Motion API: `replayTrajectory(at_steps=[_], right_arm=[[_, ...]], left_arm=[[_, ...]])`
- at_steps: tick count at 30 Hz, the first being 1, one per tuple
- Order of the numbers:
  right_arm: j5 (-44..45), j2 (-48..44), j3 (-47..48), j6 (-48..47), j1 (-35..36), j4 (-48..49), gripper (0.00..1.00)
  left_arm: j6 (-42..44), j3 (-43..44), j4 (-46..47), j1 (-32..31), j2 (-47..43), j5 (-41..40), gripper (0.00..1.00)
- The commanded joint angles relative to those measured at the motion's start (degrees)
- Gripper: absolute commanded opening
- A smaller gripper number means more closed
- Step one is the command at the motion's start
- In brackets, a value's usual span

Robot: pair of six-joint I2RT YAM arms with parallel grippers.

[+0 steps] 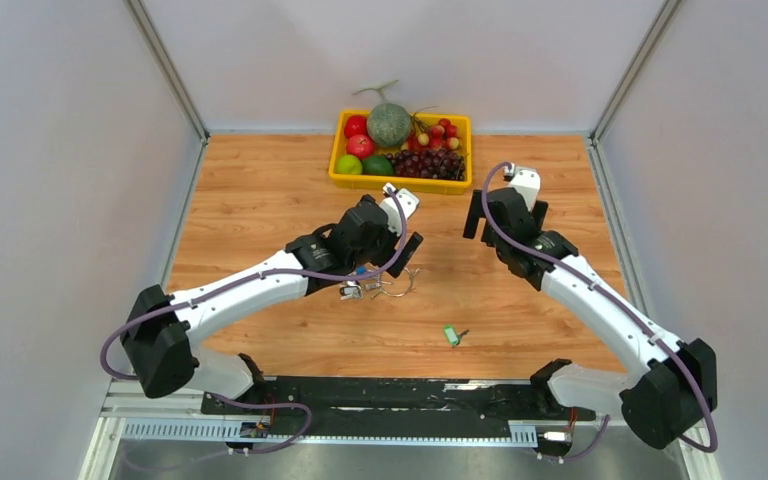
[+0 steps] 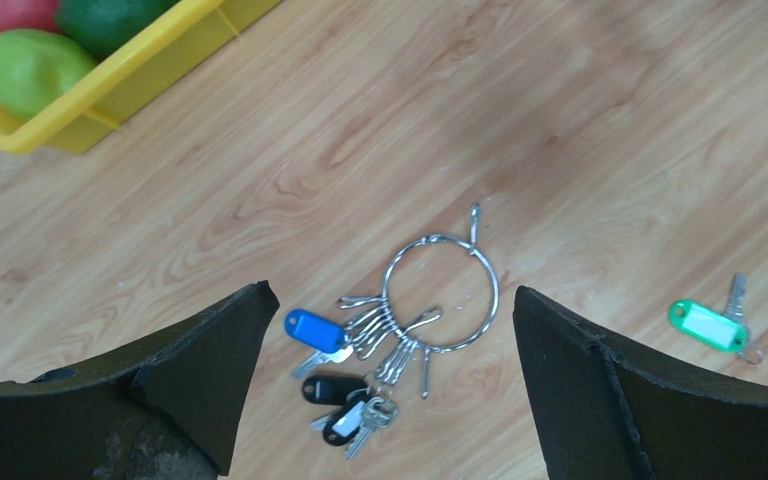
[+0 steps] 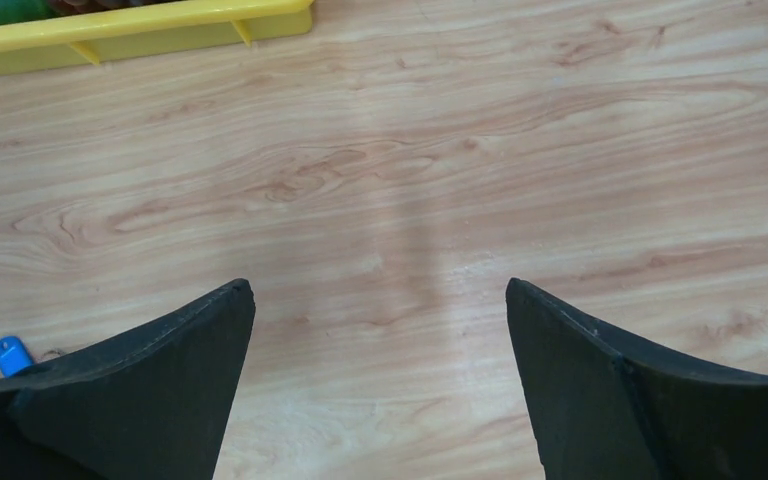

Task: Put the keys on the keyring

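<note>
Left wrist: left gripper [image 2: 390,292] released over the keyring [image 2: 496,290]; green key [image 2: 705,325] loose on the desk [image 2: 610,120], apart. Right gripper [image 3: 380,285] released too. I judge next: pinch that key.

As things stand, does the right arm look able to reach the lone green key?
Probably yes. The green key lies alone on the table, the right gripper is open and empty, and nothing stands between them; the left gripper hangs over the ring.

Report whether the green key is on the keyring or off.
Off: the green key lies by itself, well apart from the keyring.
</note>
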Motion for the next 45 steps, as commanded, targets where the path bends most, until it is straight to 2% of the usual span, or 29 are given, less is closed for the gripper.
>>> replayTrajectory(at_steps=[1,17,25,32,39,45], right_arm=[[-0.41,-5.15,-1.92,0.18,0.23,1.36,1.00],[-18.87,-9.99,-8.20,-1.69,0.22,0.42,1.00],[-20.53,-13.09,-9.25,-2.70,0.24,-0.71,1.00],[-21.58,-15.94,-10.15,-2.89,0.24,-2.03,1.00],[-23.59,-17.39,-10.73,-2.34,0.26,-2.26,1.00],[-24.06,-17.87,-10.75,-1.75,0.17,-2.29,1.00]], left_arm=[[-2.97,-0.33,4.55,1.06,1.13,5.70,1.00],[-2.79,-1.73,9.96,1.08,9.11,11.09,1.00],[-2.22,-0.96,12.19,1.05,13.63,13.20,1.00],[-0.99,3.13,13.03,1.09,20.30,14.56,0.92],[-0.98,6.53,13.76,1.07,25.24,18.52,0.72],[0.26,7.35,13.13,1.12,27.49,18.06,0.57]])
